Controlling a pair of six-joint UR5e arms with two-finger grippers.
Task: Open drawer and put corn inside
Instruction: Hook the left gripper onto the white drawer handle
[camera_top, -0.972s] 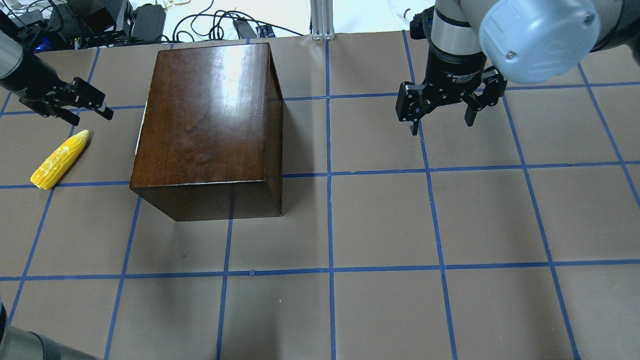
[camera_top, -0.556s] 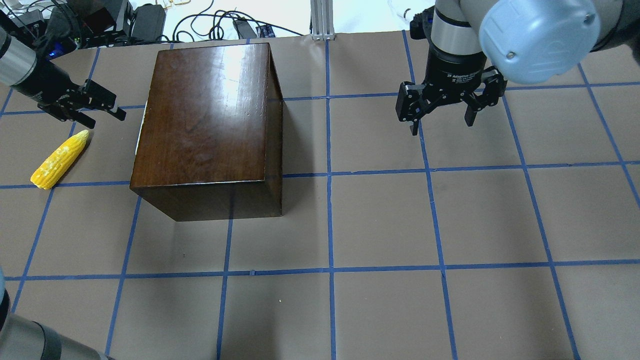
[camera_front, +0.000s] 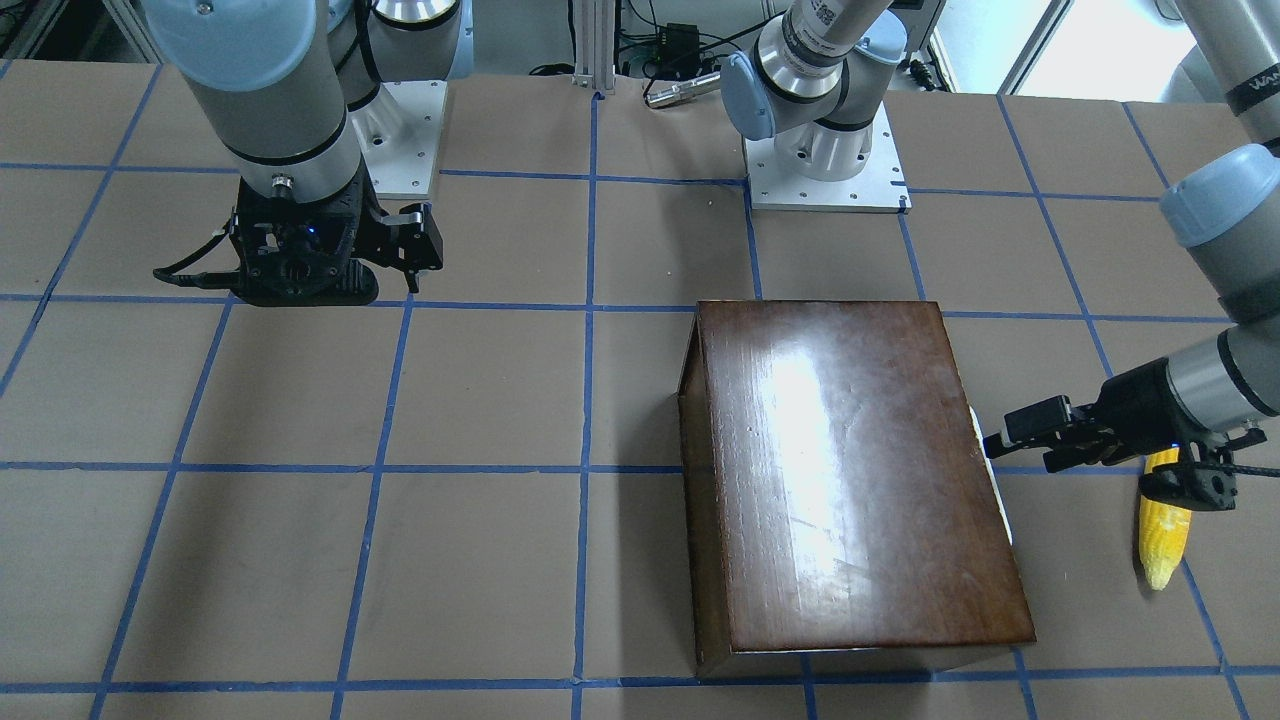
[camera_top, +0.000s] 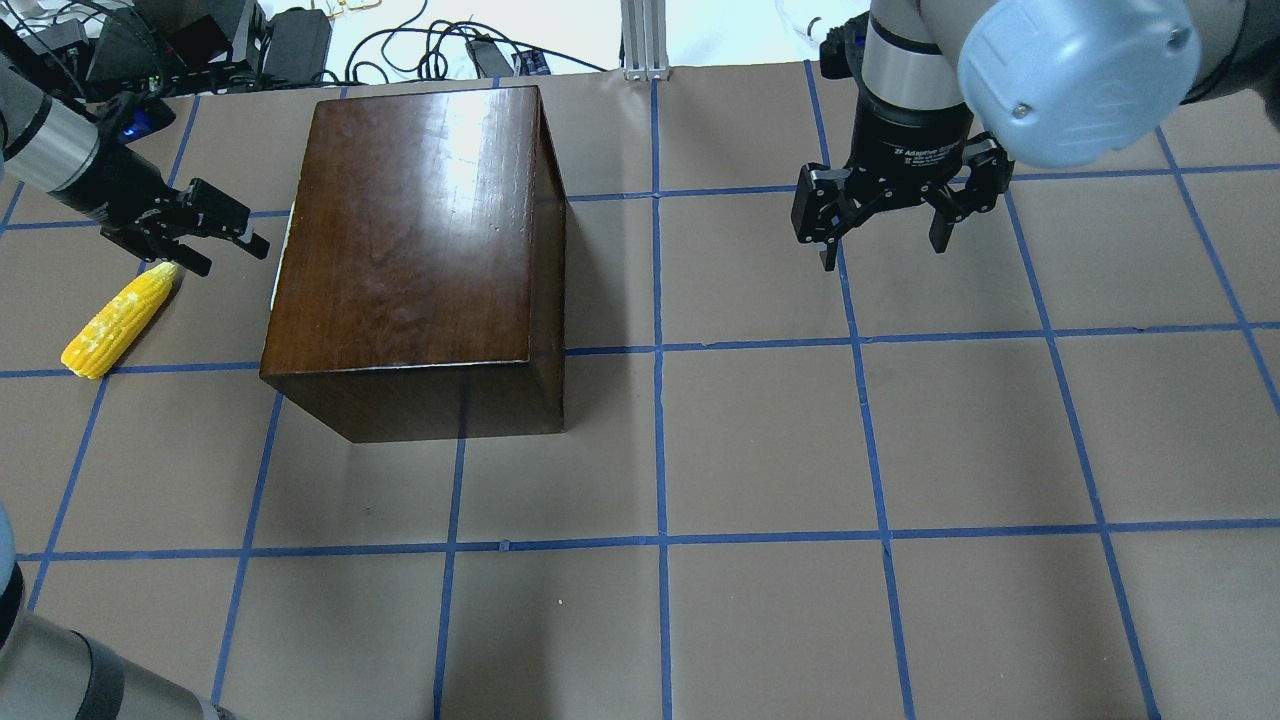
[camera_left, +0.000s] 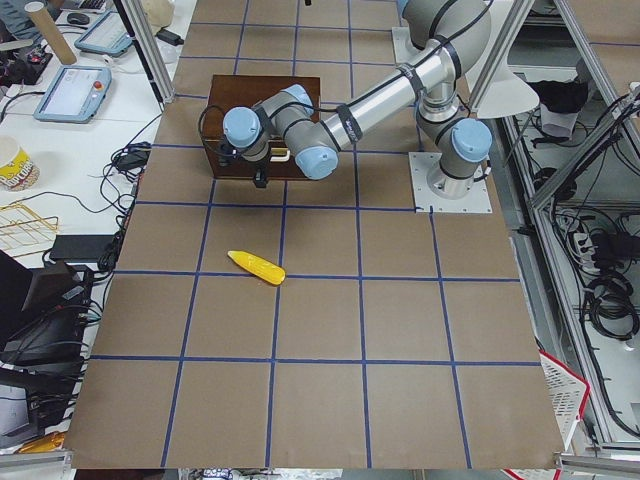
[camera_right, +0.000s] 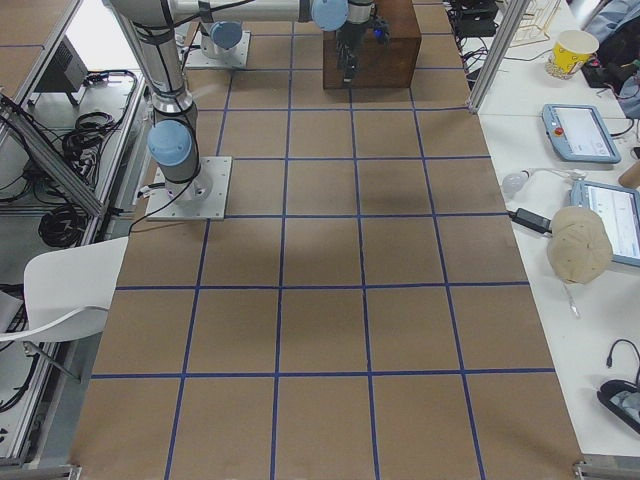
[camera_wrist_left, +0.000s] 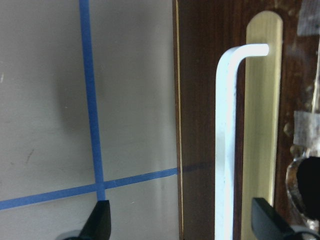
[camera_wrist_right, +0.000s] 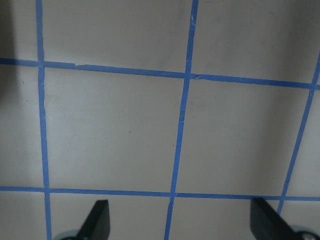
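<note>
The glossy dark brown box (camera_top: 420, 230) stands left of centre on the table; it also shows in the front-facing view (camera_front: 850, 470). Its drawer is shut. The left wrist view shows the dark front panel (camera_wrist_left: 200, 125) with a white handle (camera_wrist_left: 225, 150) on a brass plate. My left gripper (camera_top: 232, 256) is open and empty, just short of that face, and the handle lies between its fingertips (camera_wrist_left: 100, 220) in the wrist view. The yellow corn (camera_top: 118, 320) lies on the table just beside the left gripper, away from the box. My right gripper (camera_top: 884, 255) is open and empty, far right, above bare table.
Cables and electronics lie beyond the far table edge, with an aluminium post (camera_top: 640, 40). Both arm bases (camera_front: 825, 160) are bolted to the table on the robot's side. Blue tape lines grid the brown table (camera_top: 760, 450).
My left gripper has moved right, toward the box's drawer face, and now sits close beside the corn's tip. The corn, the box and the right arm have not moved.
</note>
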